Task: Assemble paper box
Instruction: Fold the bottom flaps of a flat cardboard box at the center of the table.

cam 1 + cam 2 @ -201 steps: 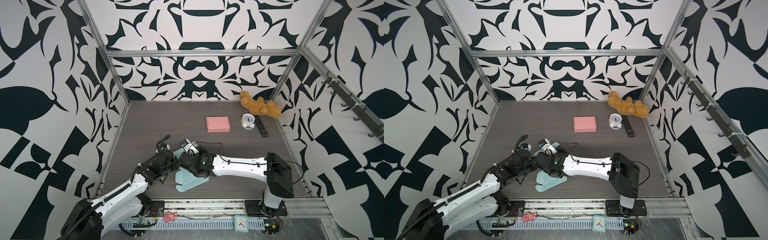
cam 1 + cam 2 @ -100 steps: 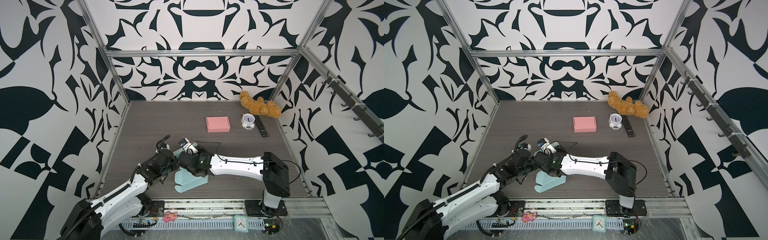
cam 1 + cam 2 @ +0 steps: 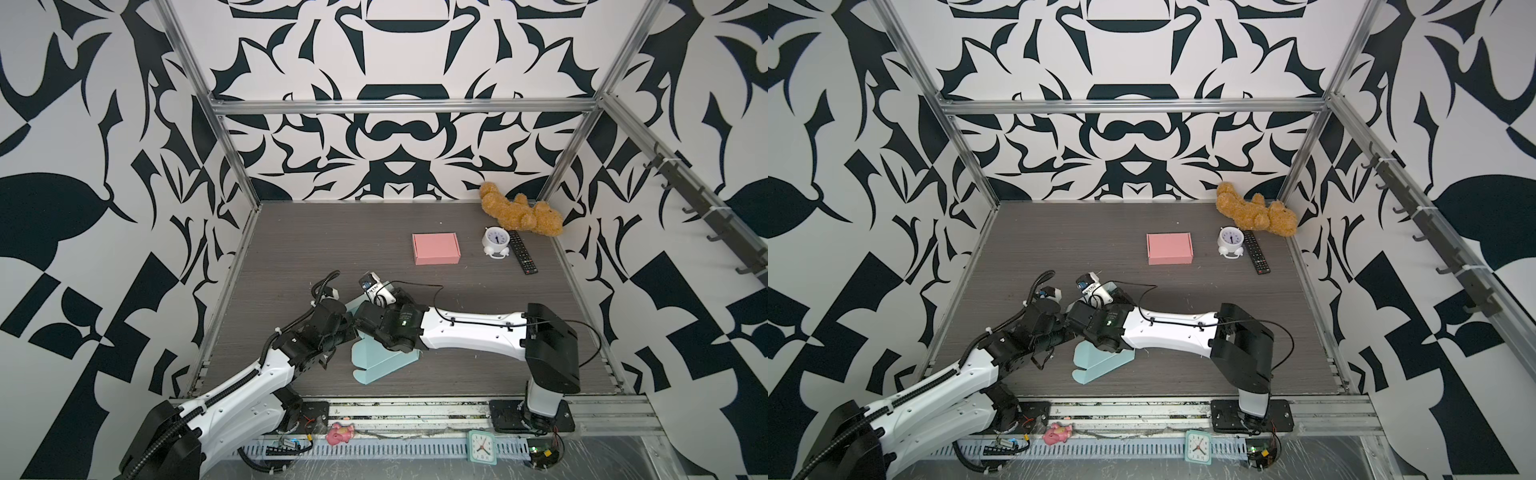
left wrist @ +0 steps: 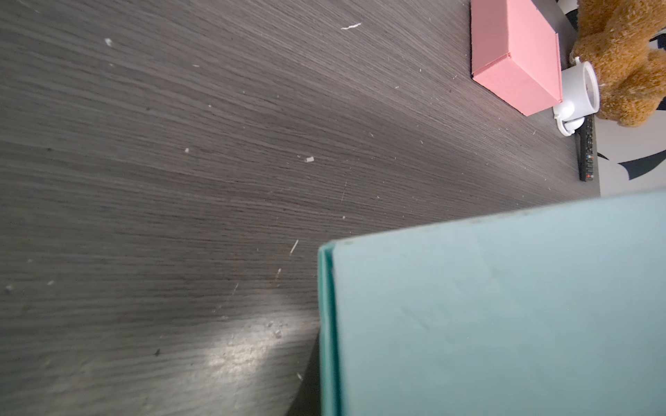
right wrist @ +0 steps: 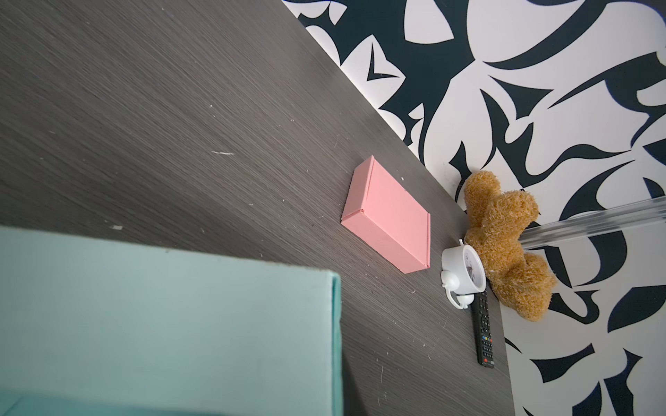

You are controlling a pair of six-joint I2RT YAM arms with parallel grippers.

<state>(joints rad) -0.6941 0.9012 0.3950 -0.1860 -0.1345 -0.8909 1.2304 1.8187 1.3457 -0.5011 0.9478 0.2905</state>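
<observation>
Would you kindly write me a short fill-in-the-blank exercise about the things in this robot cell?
1. Unlike the unfinished paper box near the front edge, the closed box is ____ in colour.
2. The white alarm clock stands between the closed box and the ____.
3. A brown plush ____ lies in the far corner.
4. The square clock by the front rail sits nearest the base of the ____ arm.

Missing words: pink; remote control; teddy bear; right.

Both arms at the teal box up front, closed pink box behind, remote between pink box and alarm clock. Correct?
No. The alarm clock sits between the pink box and the remote, as both top views show. The rest, teal box up front and closed pink box behind, holds.
</observation>
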